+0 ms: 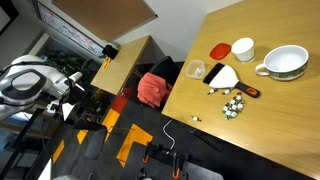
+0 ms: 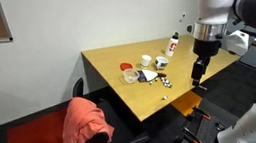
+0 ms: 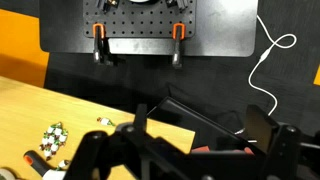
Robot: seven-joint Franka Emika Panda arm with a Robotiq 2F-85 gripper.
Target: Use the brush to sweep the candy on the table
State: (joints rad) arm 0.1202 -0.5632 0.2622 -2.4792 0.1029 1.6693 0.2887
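Note:
The candy (image 1: 232,103) is a small cluster of white and green pieces on the light-brown table (image 1: 270,130). One stray piece (image 1: 195,118) lies nearer the table edge. The brush (image 1: 224,76) has a white head and a red-and-black handle and lies right next to the candy. My gripper (image 2: 200,71) hangs over the table's edge, to the side of the candy (image 2: 167,81) and apart from the brush (image 2: 151,75). In the wrist view the gripper (image 3: 200,125) is open and empty, with the candy (image 3: 52,132) and the brush handle (image 3: 35,160) at lower left.
A white cup (image 1: 242,49), a red lid (image 1: 220,49) and a green-rimmed white bowl (image 1: 285,63) stand behind the brush. A bottle (image 2: 173,45) stands at the far edge. A chair with a red cloth (image 2: 83,123) is beside the table.

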